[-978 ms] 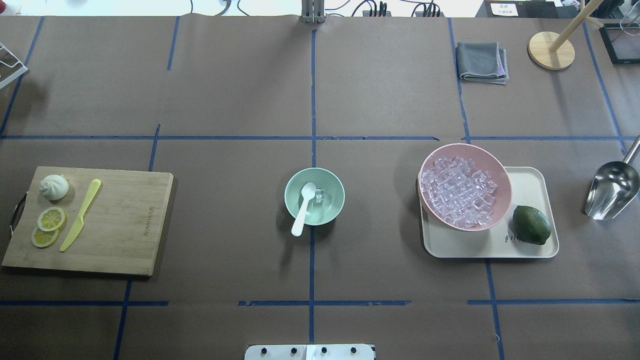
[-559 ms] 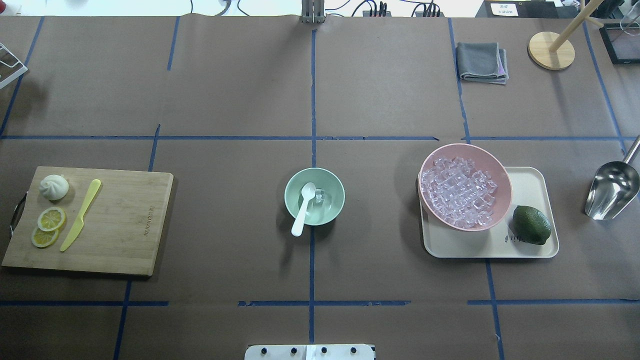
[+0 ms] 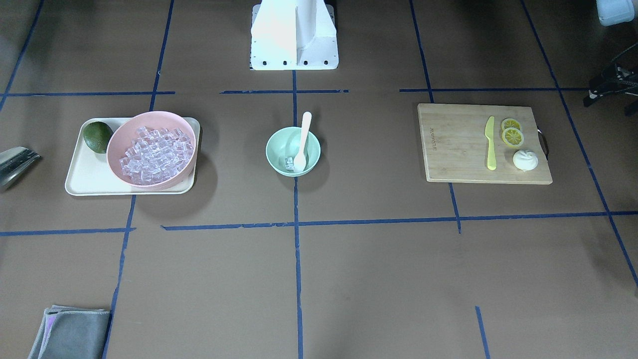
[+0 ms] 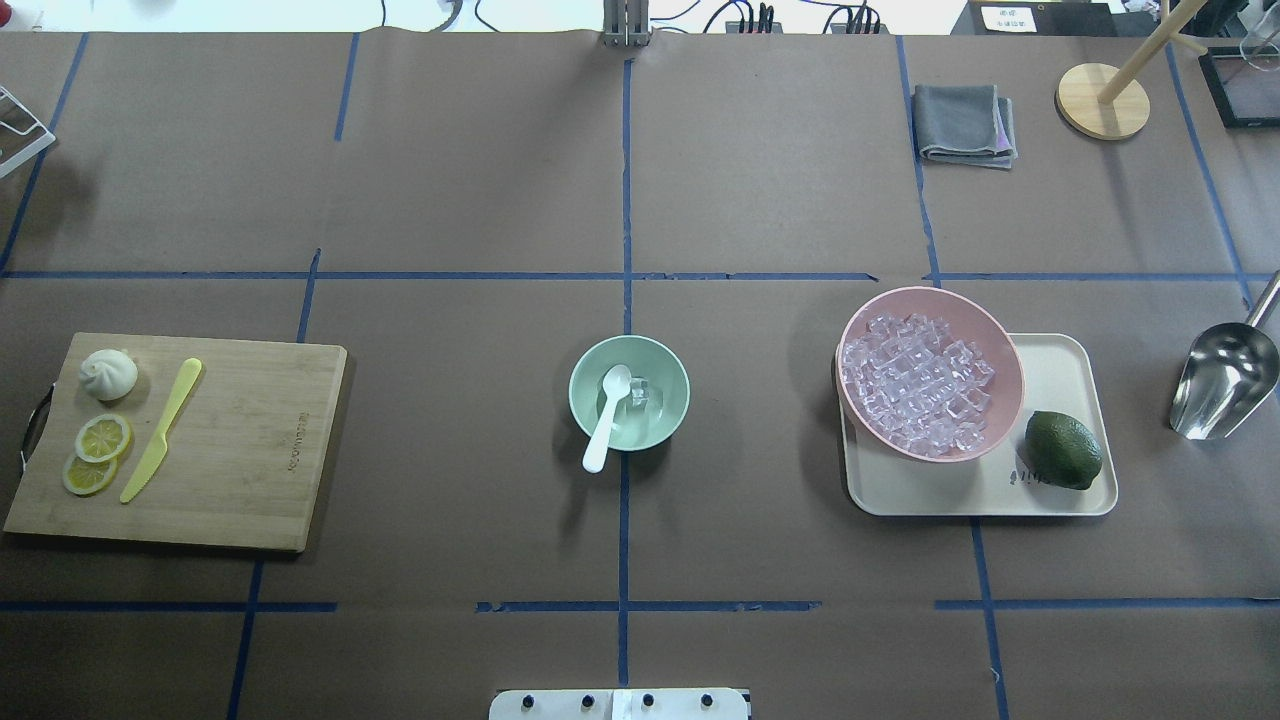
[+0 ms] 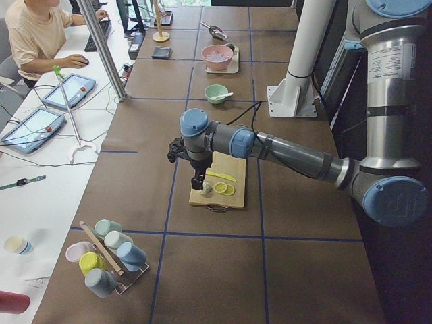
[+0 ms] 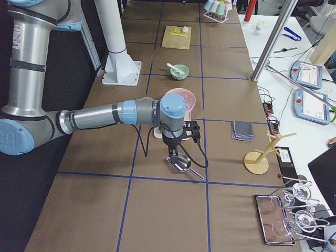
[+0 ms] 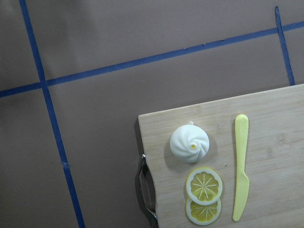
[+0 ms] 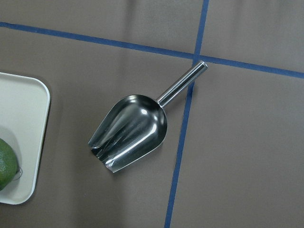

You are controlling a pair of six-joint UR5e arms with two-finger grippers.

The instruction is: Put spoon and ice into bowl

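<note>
Found spoon [image 4: 607, 418] in bowl [image 4: 668, 362] beside ice [image 4: 642, 392], handle over near rim - left gripper [image 5: 197, 182] above board [image 4: 240, 440], right gripper [image 6: 174, 153] above scoop [image 4: 1225, 378], both well apart from bowl, both open.

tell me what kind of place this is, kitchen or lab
Most likely a robotics lab set up for recording, not a kitchen: the robot's left arm reaches over a table covered in brown paper and gridded with blue tape, and an operator sits at a side desk with touchscreen pendants.
</note>
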